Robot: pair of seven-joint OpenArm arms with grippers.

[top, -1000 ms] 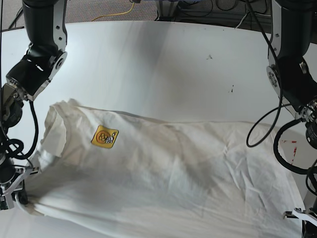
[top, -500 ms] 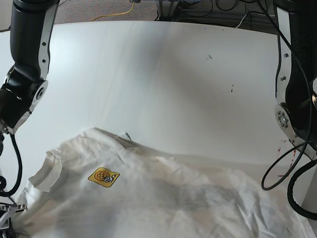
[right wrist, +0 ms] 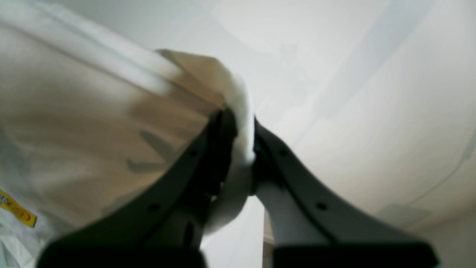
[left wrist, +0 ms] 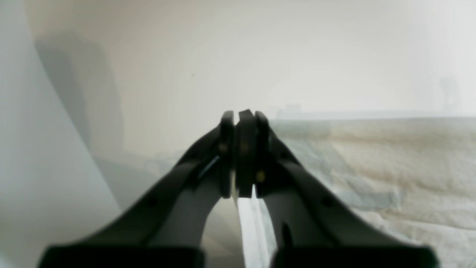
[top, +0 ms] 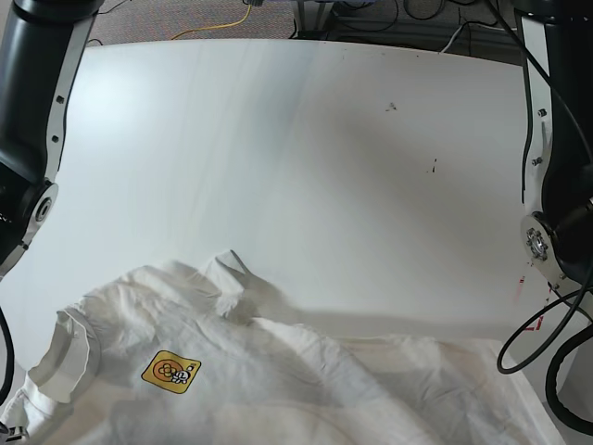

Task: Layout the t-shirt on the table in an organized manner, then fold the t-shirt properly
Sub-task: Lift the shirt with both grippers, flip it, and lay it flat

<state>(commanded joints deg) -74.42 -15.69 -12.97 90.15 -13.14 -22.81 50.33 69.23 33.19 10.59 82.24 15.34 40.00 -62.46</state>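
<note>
The white t-shirt (top: 278, 380) lies rumpled along the near edge of the glossy white worktop (top: 296, 158), its cloth running off the bottom of the base view, with a small yellow-orange graphic (top: 170, 372) showing near the left end and a ribbed collar or cuff opening (top: 69, 357) just left of it. A loose fold (top: 236, 278) stands up at the shirt's far edge. Both arms (top: 32, 111) reach down at the left and right sides of the base view, their lower ends out of that frame. The right wrist view shows the right gripper (right wrist: 241, 149) closed on a bunched white fold of the t-shirt (right wrist: 93, 123), cloth pinched between its dark fingers (right wrist: 219, 149), with the graphic's corner (right wrist: 16, 212) at lower left. The left wrist view shows the left gripper (left wrist: 241, 156) with its fingers (left wrist: 227, 156) pressed together, a thin pale edge of fabric (left wrist: 247, 219) between them, and more of the wrinkled shirt (left wrist: 390, 167) spread to its right. Red marks (top: 537, 320) sit on the worktop at the right edge.
</note>
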